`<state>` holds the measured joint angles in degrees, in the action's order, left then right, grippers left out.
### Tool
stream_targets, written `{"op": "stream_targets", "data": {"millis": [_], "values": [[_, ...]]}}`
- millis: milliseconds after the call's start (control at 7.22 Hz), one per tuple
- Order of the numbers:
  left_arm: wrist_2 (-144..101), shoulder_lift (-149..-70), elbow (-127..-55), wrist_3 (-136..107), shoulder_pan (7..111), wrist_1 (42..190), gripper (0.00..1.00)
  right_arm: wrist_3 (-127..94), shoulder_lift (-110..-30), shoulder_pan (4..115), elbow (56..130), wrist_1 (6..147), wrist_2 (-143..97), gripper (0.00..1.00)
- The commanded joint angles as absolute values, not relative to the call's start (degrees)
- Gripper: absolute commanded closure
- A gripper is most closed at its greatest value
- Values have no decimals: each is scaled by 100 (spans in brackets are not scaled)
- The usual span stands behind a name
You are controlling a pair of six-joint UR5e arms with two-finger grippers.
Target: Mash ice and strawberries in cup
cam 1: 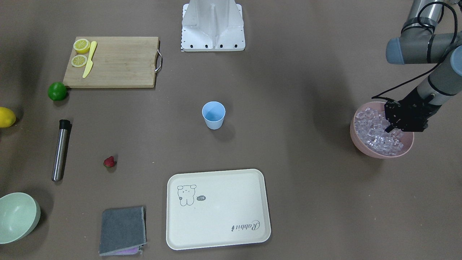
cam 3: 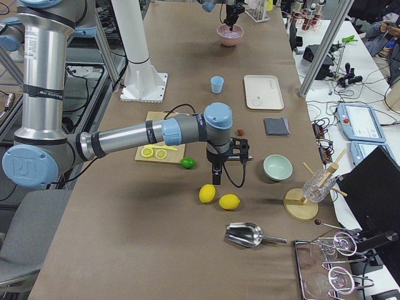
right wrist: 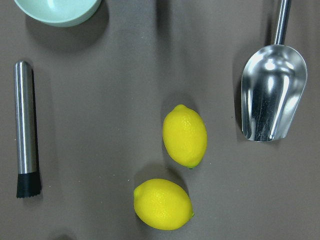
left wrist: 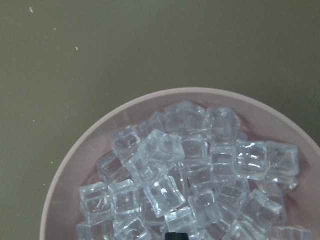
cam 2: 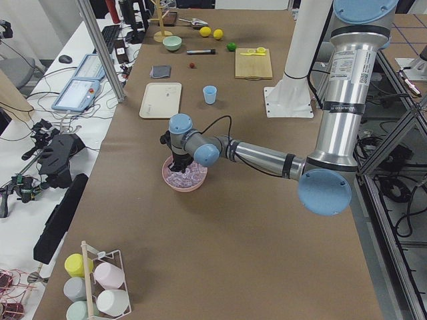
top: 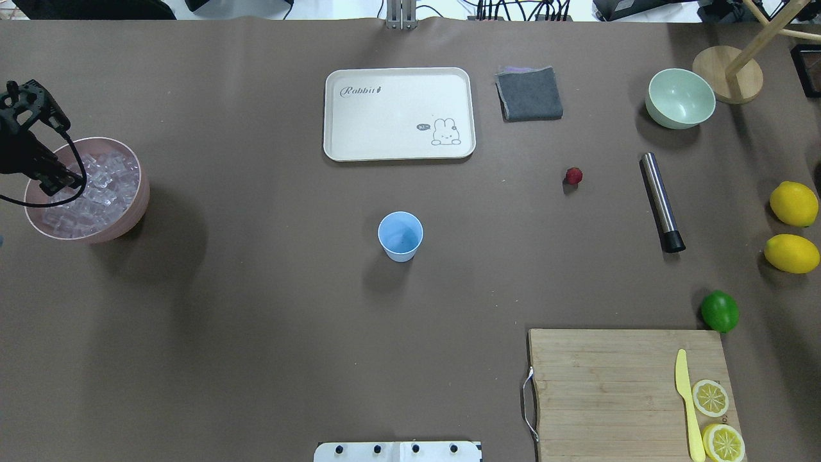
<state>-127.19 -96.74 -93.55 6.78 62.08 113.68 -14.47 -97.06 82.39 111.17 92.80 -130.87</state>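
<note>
Cup (top: 400, 236): one, upright at the middle of the worktop (top: 256, 333), bare surface all round. One strawberry (top: 573, 176) lies well apart. Your left hand (cam 1: 391, 127) reaches down to the ice (left wrist: 190, 165) heaped in one pink bowl (cam 1: 375, 153). Its fingers are pressed together.

We count one cup (top: 400, 236), one strawberry (top: 574, 175), two bowls (top: 680, 96), two lemons (top: 794, 203), two lemon halves (top: 710, 398), one lime (top: 719, 311), one tray (top: 385, 122), one board (top: 609, 385), one knife (top: 687, 401), one cloth (top: 529, 94), one pestle (top: 662, 202).
</note>
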Motion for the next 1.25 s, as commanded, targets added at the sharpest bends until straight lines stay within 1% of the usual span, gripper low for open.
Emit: {"op": "stream_targets", "data": {"millis": [0, 139, 554, 970, 1108], "values": [[-12744, -9807, -9317, 616, 6231, 11355, 8, -1450, -9721, 8235, 11118, 9281, -13087, 0], [-12735, -9835, -9299, 145, 6171, 11373, 3, -1450, -9729, 8235, 11118, 9281, -13104, 0], [-12718, -10159, -8774, -9, 6047, 11435, 3, -1459, -9721, 8235, 11118, 9272, -13104, 0], [-12727, -10195, -8702, 17, 5994, 11443, 3, -1468, -9721, 8235, 11171, 9272, -13104, 0], [-12709, -10187, -8701, 44, 5985, 11443, 14, -1476, -9721, 8235, 11206, 9272, -13104, 0]]}}
